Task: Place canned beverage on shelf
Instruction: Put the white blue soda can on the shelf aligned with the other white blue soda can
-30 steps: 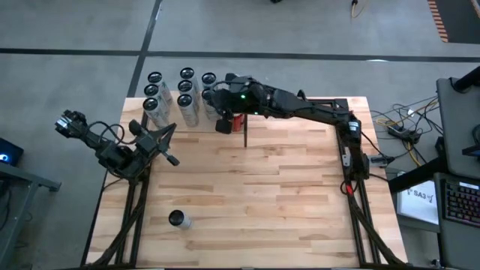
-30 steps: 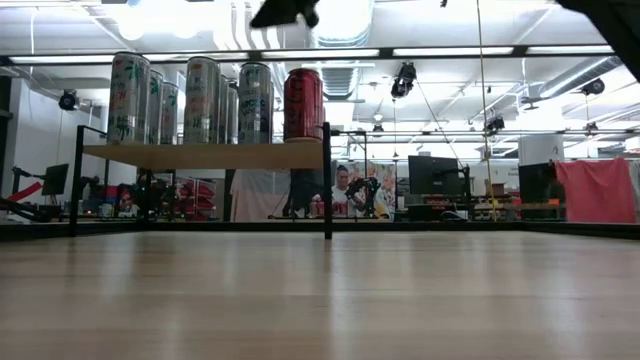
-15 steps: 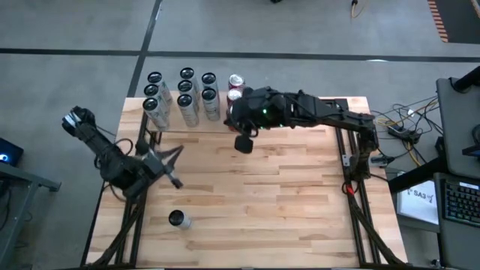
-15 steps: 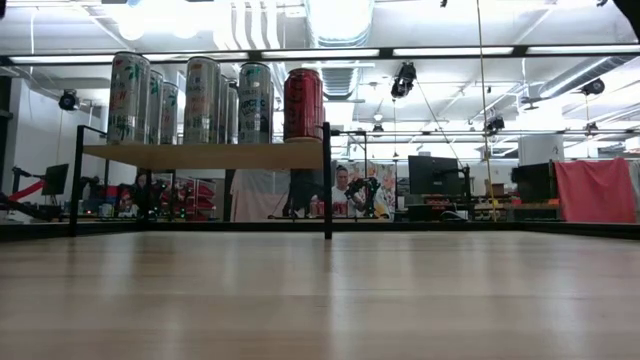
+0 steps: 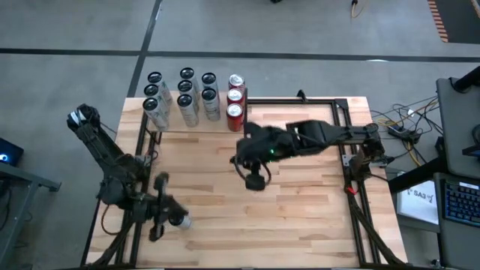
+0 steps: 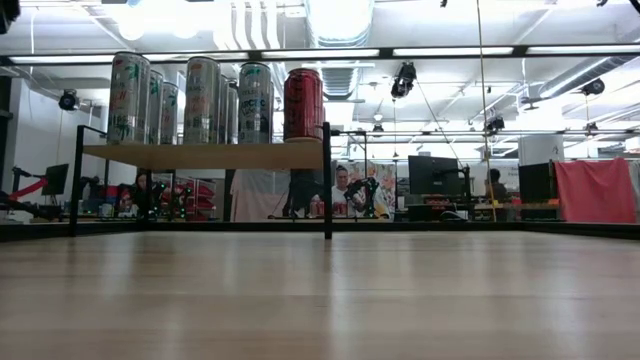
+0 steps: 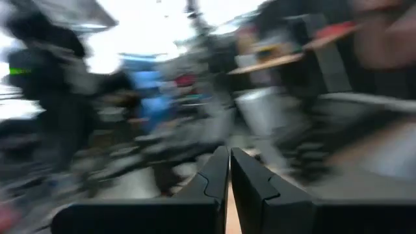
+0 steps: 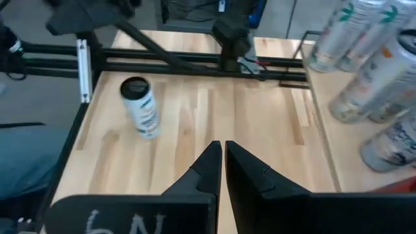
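The shelf [image 5: 191, 126] stands at the far left corner of the worktop [image 5: 300, 202], pale planks on thin black posts. On it: silver cans [image 5: 185, 96] in rows toward the left, and red cans [image 5: 235, 101] in a line at its right end, approx three, all upright. In the low view the red can [image 6: 303, 104] sits right at the shelf's [image 6: 205, 154] right edge, next to the black post, w/ silver cans [image 6: 200, 100] beside it. One more can, white w/ dark top [image 5: 178, 219], stands alone near the worktop's near left corner; the right wrist view shows it upright [image 8: 141, 107] on bare wood, apart from everything else. Left gripper [image 5: 159, 217] is high over that near left corner, well above the lone can, fingers [image 7: 214, 179] pressed together, nothing between them; not touching the can. Right gripper [image 5: 255, 180] hangs over the worktop's middle, well clear of the shelf, fingers [image 8: 205, 172] also closed tight & empty. People show in the room beyond the far edge, low view, too small for detail.
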Controlling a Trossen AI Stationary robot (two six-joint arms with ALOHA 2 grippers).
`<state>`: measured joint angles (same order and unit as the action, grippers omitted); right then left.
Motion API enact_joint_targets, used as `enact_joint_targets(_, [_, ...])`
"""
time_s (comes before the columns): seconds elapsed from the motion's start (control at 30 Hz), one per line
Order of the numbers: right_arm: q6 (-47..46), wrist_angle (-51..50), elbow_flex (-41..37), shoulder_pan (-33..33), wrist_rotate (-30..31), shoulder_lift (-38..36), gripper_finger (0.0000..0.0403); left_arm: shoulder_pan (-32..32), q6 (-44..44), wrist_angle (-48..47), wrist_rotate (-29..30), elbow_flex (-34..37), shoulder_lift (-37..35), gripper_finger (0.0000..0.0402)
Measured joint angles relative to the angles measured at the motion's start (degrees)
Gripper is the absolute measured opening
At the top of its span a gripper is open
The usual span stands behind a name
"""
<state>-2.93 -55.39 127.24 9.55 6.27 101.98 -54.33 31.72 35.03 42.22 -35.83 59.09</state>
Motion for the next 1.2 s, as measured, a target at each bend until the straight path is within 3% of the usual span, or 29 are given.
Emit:
enact_joint_targets(0.1, [-0.2,0.3,-0.3,3.2,3.1,0.0,0.0012,0.4,-7.7,-7.9,-8.3,0.0,-0.8,0.0001])
enact_joint_targets(0.3, [-0.7,0.8,-2.4,8.7,10.1,0.0,0.0012,0.4,-19.5,-11.7,-2.7,-1.8,-2.3,0.0001])
enact_joint_targets(0.53, [-4.3,0.9,-7.1,10.9,10.4,0.0,0.0012,0.4,-46.2,-41.9,-2.2,-12.5,-3.4,0.0001])
enact_joint_targets(0.77, [-7.5,3.0,-12.6,11.6,10.3,0.1,0.0012,-1.0,-71.7,-68.1,-4.7,-25.1,2.3,0.0014])
enact_joint_targets(0.87, [-8.3,3.5,-14.1,11.5,10.3,0.1,0.0012,-1.3,-79.7,-78.1,-6.6,-29.6,5.5,0.0033])
enact_joint_targets(0.97, [-8.4,5.1,-15.9,11.8,10.3,0.1,0.0012,-1.9,-82.0,-84.3,-8.3,-32.6,9.1,0.0062])
enact_joint_targets(1.2, [-11.0,5.6,-19.7,12.2,9.8,-0.2,0.0012,-2.0,-83.8,-96.3,-11.5,-40.4,19.1,0.0175])
